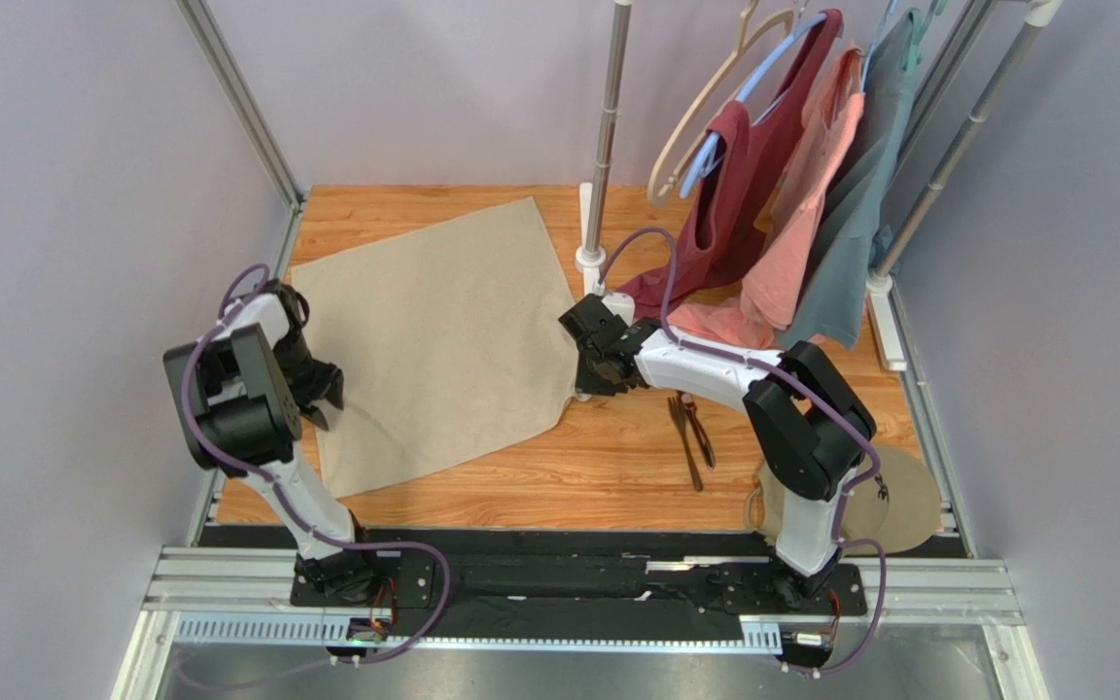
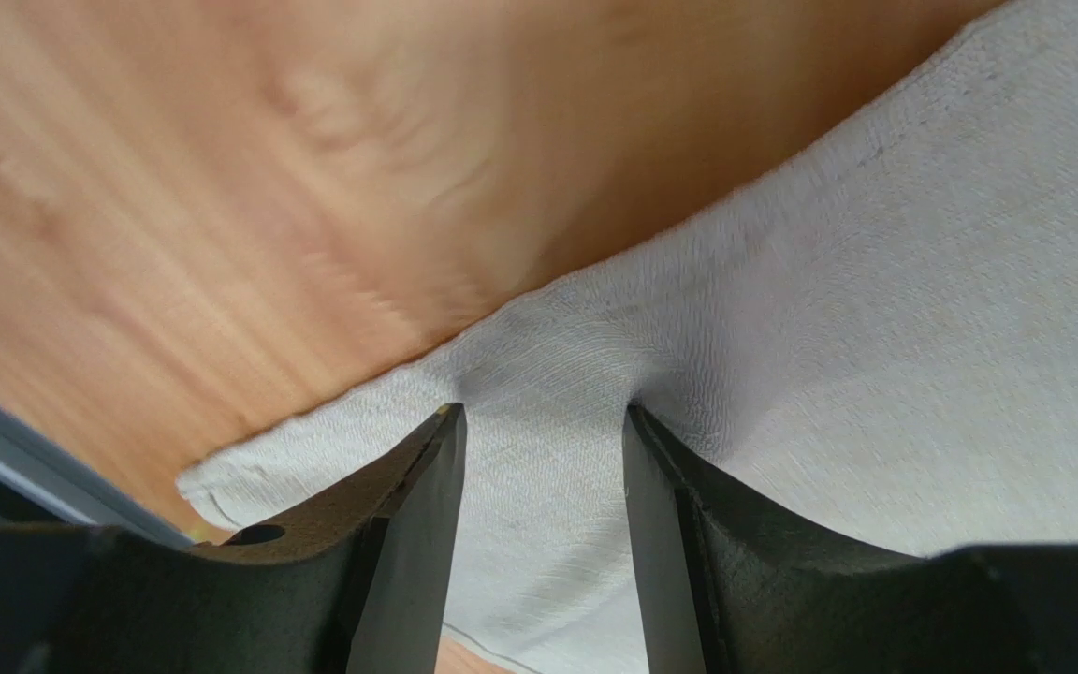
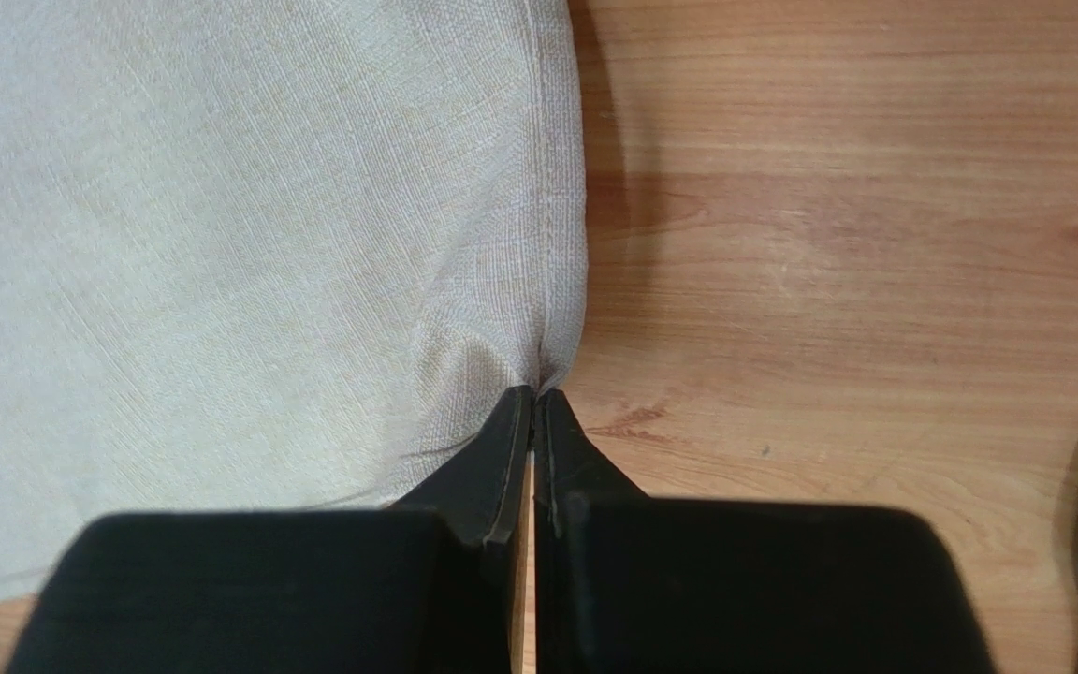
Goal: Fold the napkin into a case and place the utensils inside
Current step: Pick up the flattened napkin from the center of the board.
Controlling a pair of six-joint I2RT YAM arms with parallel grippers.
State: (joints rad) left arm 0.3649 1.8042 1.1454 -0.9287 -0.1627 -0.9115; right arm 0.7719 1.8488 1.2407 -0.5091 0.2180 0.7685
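Two napkin (image 1: pixel 427 343) edges — right fingers (image 3: pixel 517 438) clamped shut on one, left fingers (image 2: pixel 439 457) half-open astride other

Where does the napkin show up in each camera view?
Top external: the napkin lies flat, left of centre.
Left wrist: lower right, straddled by the left gripper.
Right wrist: left half, hem pinched by the right gripper.
Shared landmark: the wooden tabletop.

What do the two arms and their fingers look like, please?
Both the left arm and the right arm have white tubular links and bulky black joint housings, with a purple cable looping along each. The fingers are matte black wedges tapering to thin tips.
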